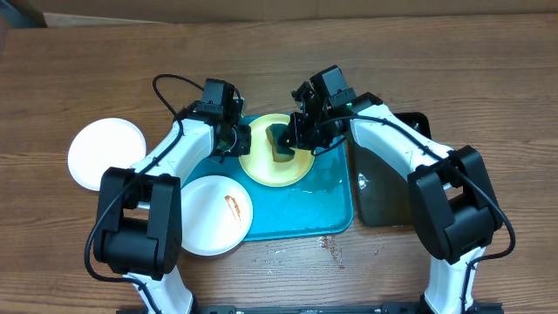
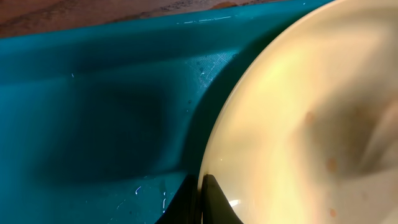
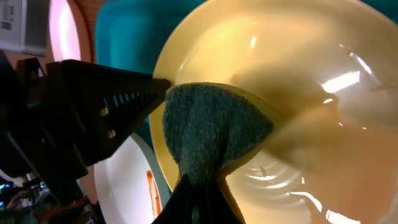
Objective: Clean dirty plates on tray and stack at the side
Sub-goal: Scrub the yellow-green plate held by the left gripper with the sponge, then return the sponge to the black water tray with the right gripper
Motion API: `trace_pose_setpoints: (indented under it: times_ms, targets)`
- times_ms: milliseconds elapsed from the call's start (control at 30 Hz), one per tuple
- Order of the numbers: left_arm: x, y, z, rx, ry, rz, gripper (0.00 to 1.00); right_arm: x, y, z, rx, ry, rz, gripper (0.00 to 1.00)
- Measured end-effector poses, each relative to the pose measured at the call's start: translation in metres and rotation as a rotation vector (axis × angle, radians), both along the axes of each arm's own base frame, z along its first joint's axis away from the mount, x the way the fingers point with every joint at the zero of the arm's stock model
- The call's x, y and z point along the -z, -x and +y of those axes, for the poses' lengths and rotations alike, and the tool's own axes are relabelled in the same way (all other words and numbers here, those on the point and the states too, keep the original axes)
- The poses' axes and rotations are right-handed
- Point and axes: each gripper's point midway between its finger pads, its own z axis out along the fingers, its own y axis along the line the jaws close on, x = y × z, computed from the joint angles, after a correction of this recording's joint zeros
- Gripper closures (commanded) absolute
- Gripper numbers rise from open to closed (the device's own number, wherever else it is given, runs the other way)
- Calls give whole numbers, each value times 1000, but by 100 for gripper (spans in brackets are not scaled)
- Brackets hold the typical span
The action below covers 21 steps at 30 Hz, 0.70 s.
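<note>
Held just above the pale yellow-green plate [image 1: 277, 167] is a green-faced sponge [image 3: 211, 130] pinched tight in the right gripper [image 3: 196, 198]; the plate lies in the far half of the turquoise tray [image 1: 305, 218], with the left gripper [image 1: 237, 142] clamped on its left rim. A smeared white plate [image 1: 214, 214] overlaps the tray's near-left corner, a second white plate [image 1: 106, 153] sits on the table [image 1: 488, 78] well to the left, and a black tray [image 1: 384, 201] lies just right

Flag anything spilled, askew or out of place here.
Small reddish-brown specks lie on the table just outside the near edge of the tray, like spilled residue. The smeared white plate overlaps the tray's left near corner, partly off it.
</note>
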Motion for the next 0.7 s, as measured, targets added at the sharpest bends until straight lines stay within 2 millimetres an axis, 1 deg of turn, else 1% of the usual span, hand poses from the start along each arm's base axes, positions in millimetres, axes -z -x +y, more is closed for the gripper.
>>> trace_pose_setpoints:
  times_ms: [167, 233, 300, 333, 400, 467, 533, 567, 600, 633, 700]
  targets:
    - [0, 0, 0, 0, 0, 0, 96, -2, 6, 8, -14, -21, 13, 96]
    - [0, 0, 0, 0, 0, 0, 96, -6, 11, 10, -30, -55, 41, 96]
    - [0, 0, 0, 0, -1, 1, 96, -11, 15, 5, -36, -82, 82, 96]
    - [0, 1, 0, 0, -1, 4, 96, -14, 18, -3, -30, -84, 108, 96]
    - [-1, 1, 0, 0, -2, 9, 96, -24, 23, -24, -5, -68, 140, 96]
    - [-2, 2, 0, 0, -3, 15, 96, -41, 28, -51, 29, -25, 141, 96]
    - [-3, 2, 1, 0, -5, 18, 96, -61, 35, -83, 82, 57, 118, 96]
    - [-4, 2, 1, -1, -6, 17, 96, -74, 42, -106, 125, 128, 100, 96]
    - [-5, 1, 2, -2, -11, 15, 96, -81, 46, -118, 145, 164, 87, 96]
    - [-6, 1, 2, -3, -18, 10, 96, -88, 53, -136, 176, 226, 74, 96]
    - [-15, -1, 5, -8, -40, -16, 96, -96, 65, -166, 229, 326, 70, 96]
